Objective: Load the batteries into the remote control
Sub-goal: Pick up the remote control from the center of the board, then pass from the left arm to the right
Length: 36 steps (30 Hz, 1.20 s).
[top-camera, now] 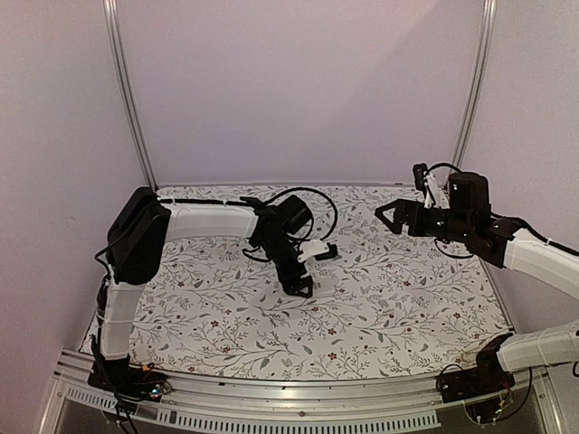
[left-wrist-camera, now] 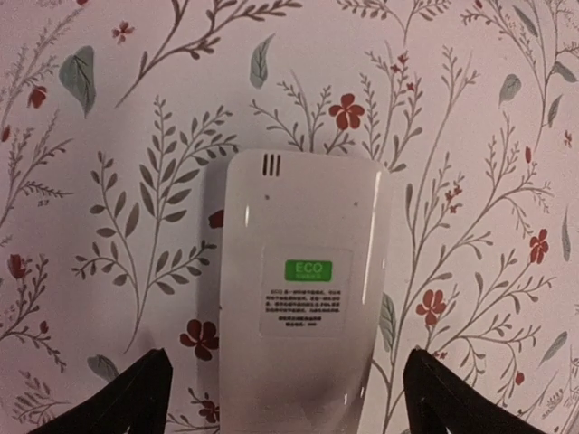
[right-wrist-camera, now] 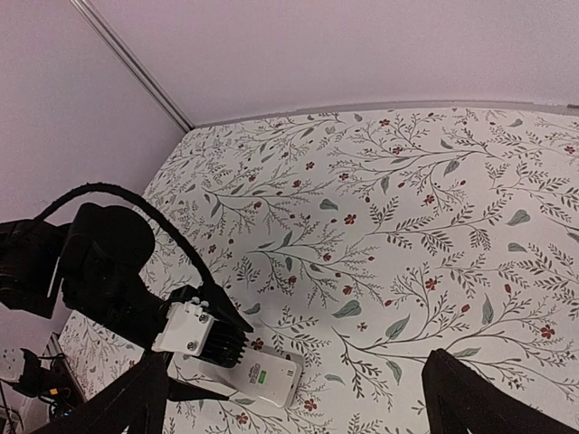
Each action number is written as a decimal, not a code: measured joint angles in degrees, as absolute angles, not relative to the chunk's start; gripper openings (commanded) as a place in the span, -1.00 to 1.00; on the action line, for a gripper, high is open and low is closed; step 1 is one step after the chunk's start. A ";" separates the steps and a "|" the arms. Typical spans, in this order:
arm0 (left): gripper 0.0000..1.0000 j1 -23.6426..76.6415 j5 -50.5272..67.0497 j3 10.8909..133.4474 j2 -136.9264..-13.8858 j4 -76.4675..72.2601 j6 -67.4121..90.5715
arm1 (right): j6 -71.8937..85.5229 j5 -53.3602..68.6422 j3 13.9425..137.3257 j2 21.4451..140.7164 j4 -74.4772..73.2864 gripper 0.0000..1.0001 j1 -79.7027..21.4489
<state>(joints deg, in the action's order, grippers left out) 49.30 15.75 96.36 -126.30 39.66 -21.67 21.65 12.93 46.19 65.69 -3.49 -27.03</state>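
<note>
Well, from above, the left arm's black two-finger end effector [top-camera: 297,282] hangs low over the middle of the floral-printed tabletop [top-camera: 407,307]. The right arm's black end effector [top-camera: 387,215] is held high off to the right, jaws spread on nothing. The left wrist camera looks straight down on the slim white plastic remote control [left-wrist-camera: 298,289]. It lies back-up, showing a green sticker [left-wrist-camera: 308,269], between widely spread fingertips [left-wrist-camera: 136,402] that don't touch it. The right wrist camera shows that remote lying beneath the left end effector. No batteries show anywhere and the back looks closed, so I'd judge loading finished or nearly so, though I can't confirm it.
</note>
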 measured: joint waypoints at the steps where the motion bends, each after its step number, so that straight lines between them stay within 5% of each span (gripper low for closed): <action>1: 0.77 49.39 15.57 96.68 -126.74 40.07 -22.04 | 21.67 12.86 45.71 64.66 -3.46 0.98 -27.03; 6: 0.62 49.98 13.39 97.08 -128.11 42.11 -23.88 | 21.82 12.82 45.58 61.95 -1.58 0.97 -27.03; 16: -0.11 50.81 11.00 97.56 -128.60 42.76 -25.58 | 21.80 15.57 44.86 60.90 1.65 0.97 -26.98; 26: -0.14 47.59 23.49 87.88 -118.67 32.67 -17.69 | 20.29 24.93 44.88 60.80 3.62 0.97 -26.98; 36: -0.14 44.40 46.94 78.06 -101.51 5.10 -2.61 | 20.27 38.85 51.22 64.31 5.50 0.95 -29.39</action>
<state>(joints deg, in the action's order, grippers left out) 44.40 46.94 78.06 -101.51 5.10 -2.61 20.27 38.85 51.22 64.31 5.50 -29.39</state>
